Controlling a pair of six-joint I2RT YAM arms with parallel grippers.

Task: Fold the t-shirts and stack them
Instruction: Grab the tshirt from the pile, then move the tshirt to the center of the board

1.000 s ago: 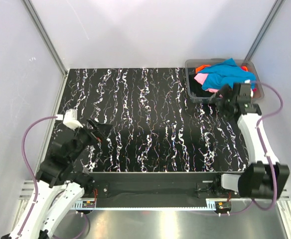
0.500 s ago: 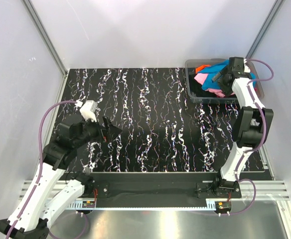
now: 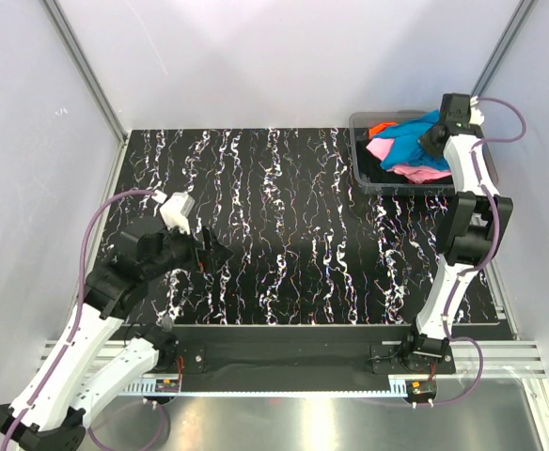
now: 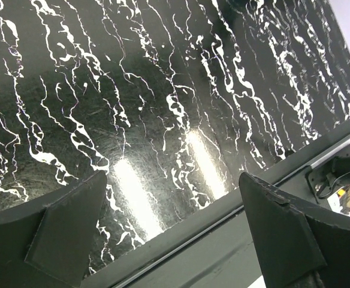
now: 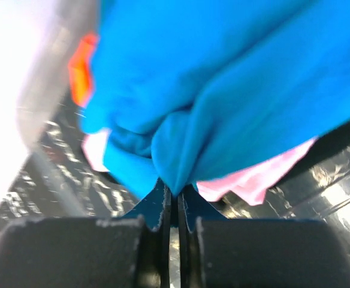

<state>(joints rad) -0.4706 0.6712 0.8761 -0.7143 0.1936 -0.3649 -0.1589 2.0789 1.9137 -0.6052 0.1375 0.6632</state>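
Note:
A heap of t-shirts fills the clear grey bin (image 3: 364, 176) at the back right of the table. On top lies the turquoise-blue t-shirt (image 3: 408, 138) (image 5: 235, 90), with a pink one (image 3: 380, 148) (image 5: 265, 177) and an orange one (image 3: 381, 127) (image 5: 79, 69) showing under it. My right gripper (image 3: 436, 139) (image 5: 175, 192) is over the bin's right side, shut on a pinched fold of the turquoise-blue t-shirt. My left gripper (image 3: 213, 249) (image 4: 175, 234) hovers open over the table's near left part, with nothing between its fingers.
The black marbled tabletop (image 3: 284, 225) stretches between the arms. Its near edge with a grey rail (image 4: 223, 252) shows in the left wrist view. Pale walls and aluminium posts (image 3: 86, 70) enclose the table.
My right gripper reached into the bin and closed on the turquoise-blue t-shirt. The left arm shifted slightly right, staying open.

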